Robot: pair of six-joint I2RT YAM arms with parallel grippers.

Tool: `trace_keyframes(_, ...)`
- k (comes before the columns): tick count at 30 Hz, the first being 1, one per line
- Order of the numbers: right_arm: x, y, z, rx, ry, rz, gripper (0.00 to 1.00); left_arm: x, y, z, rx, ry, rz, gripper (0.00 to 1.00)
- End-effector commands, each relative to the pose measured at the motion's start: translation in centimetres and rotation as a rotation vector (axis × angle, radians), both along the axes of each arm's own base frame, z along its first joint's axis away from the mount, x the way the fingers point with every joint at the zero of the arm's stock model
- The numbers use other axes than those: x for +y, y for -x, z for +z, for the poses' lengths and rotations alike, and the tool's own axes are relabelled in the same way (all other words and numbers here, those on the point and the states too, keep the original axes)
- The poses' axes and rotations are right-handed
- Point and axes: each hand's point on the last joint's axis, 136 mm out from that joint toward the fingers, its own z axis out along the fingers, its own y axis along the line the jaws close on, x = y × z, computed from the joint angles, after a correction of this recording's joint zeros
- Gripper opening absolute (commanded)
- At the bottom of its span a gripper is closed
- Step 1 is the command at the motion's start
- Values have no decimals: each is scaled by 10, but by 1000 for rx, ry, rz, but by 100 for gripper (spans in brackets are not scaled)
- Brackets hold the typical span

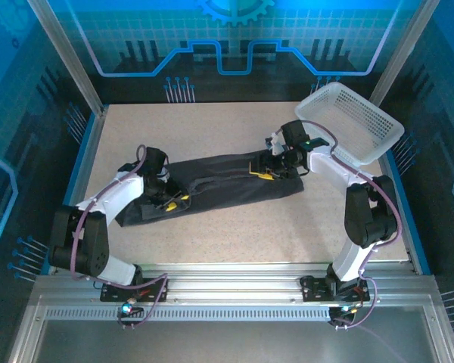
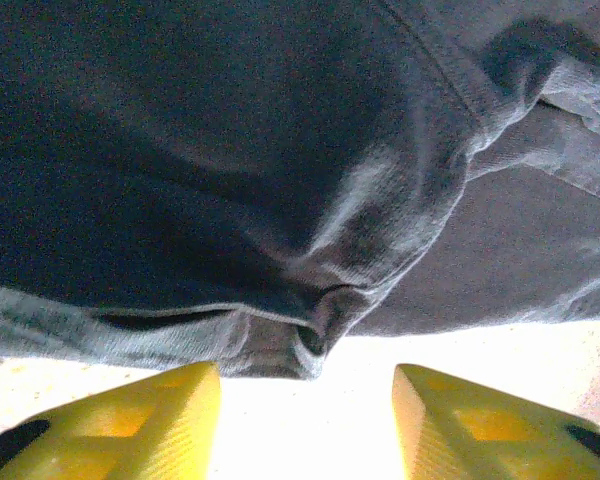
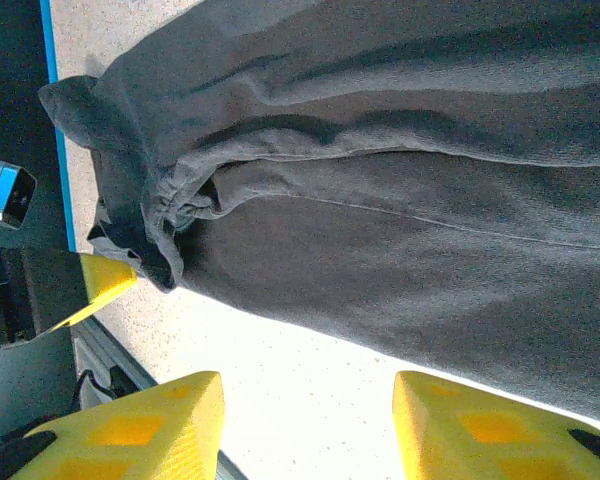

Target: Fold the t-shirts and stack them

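The left hand (image 1: 169,203) is observed at the left end of the trousers (image 1: 212,185), low over the cloth by its near edge. In the left wrist view its yellow fingers (image 2: 130,425) are seen spread apart. Bright bare table shows between them and nothing is pinched. A bunched fold of the hem lies just ahead of the gap.

The pair of trousers, dark charcoal grey, is laid on the table (image 1: 234,234) as a long narrow band. It runs from lower left to upper right across the middle of the speckled surface. Creases and a seam line are noted along its length.

The right hand (image 1: 263,172) is positioned at the right end of the garment. In the right wrist view its yellow fingers (image 3: 480,430) are likewise found parted, with bare table between them and no cloth gripped. The garment's edge lies just beyond the fingertips, and its far end is gathered into a crumpled bunch.

A white lattice basket (image 1: 352,121) is recorded at the far right corner of the table, set at an angle and apart from the trousers. Whether it touches the right arm cannot be told.
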Motion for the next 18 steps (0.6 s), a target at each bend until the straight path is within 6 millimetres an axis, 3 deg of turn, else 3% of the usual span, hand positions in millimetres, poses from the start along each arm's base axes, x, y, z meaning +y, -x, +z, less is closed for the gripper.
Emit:
trace_keyframes(1, 2, 4, -3, 2, 9, 4, 49, 24, -2, 33, -56, -84, 53, 54)
trace_keyframes(4, 4, 3, -7, 11, 2, 4, 49, 75, 5, 32, -18, -188, 214, 54)
trace_keyframes(7, 9, 1, -6, 12, -4, 12, 49, 108, 13, 18, 45, -157, 379, 55)
trace_keyframes(11, 20, 2, -5, 11, -5, 38, 49, 128, -1, 13, 6, -142, 448, 55)
trace_keyframes(15, 30, 6, -7, 18, -7, 60, 49, 133, -32, 9, -76, -146, 397, 50)
trace_keyframes(18, 38, 8, -6, 20, -12, 77, 49, 134, -38, -9, -29, -159, 337, 42)
